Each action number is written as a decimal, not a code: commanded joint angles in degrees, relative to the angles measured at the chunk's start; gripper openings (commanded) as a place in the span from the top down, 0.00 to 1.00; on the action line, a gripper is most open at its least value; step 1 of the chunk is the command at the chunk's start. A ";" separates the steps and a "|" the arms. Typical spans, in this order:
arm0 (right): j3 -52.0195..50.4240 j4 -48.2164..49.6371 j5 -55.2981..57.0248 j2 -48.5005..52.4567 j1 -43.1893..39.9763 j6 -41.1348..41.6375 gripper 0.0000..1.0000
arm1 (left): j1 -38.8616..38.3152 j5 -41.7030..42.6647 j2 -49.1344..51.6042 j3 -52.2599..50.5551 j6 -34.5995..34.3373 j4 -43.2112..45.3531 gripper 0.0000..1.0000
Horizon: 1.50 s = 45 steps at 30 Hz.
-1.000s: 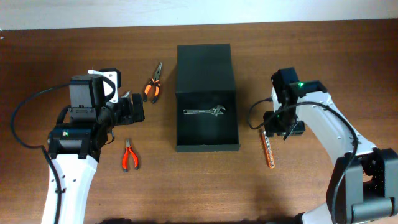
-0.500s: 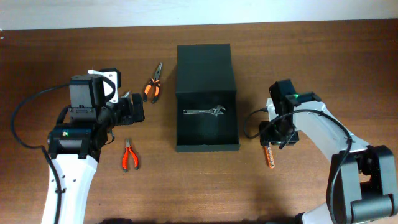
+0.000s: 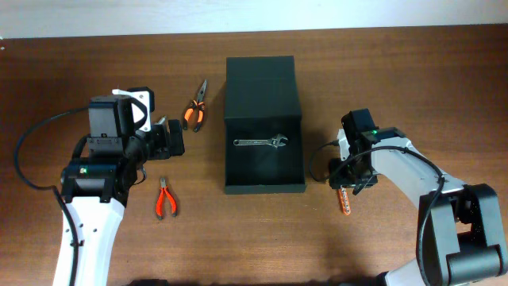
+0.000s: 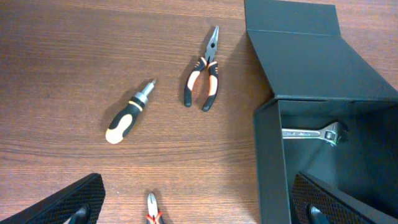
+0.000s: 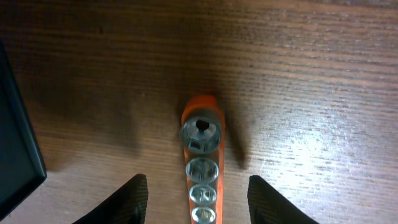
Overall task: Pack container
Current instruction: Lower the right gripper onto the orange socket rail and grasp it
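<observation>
The black container [image 3: 263,119] stands open at the table's middle, its flap lid laid back. A silver adjustable wrench [image 3: 260,142] lies inside it; the left wrist view shows it too [image 4: 311,132]. My right gripper [image 3: 343,184] is open, low over an orange socket rail [image 3: 344,202], and its fingers straddle the rail [image 5: 202,158] without touching it. My left gripper [image 3: 176,141] is open and empty, left of the container [image 4: 323,93]. Orange needle-nose pliers [image 3: 195,110], small red pliers [image 3: 165,198] and a black-and-white stubby screwdriver [image 4: 127,113] lie on the table.
The brown wooden table [image 3: 262,238] spreads all around. The container's right wall [image 5: 18,137] stands just left of my right gripper. A light wall borders the table's far edge.
My right gripper has moved toward the table's near edge and down, onto the top end of the socket rail. The left arm has not moved.
</observation>
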 commanded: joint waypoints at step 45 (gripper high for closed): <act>-0.55 1.42 3.87 3.87 2.45 1.44 0.67 | -0.22 -0.42 0.09 0.98 1.11 0.11 0.01</act>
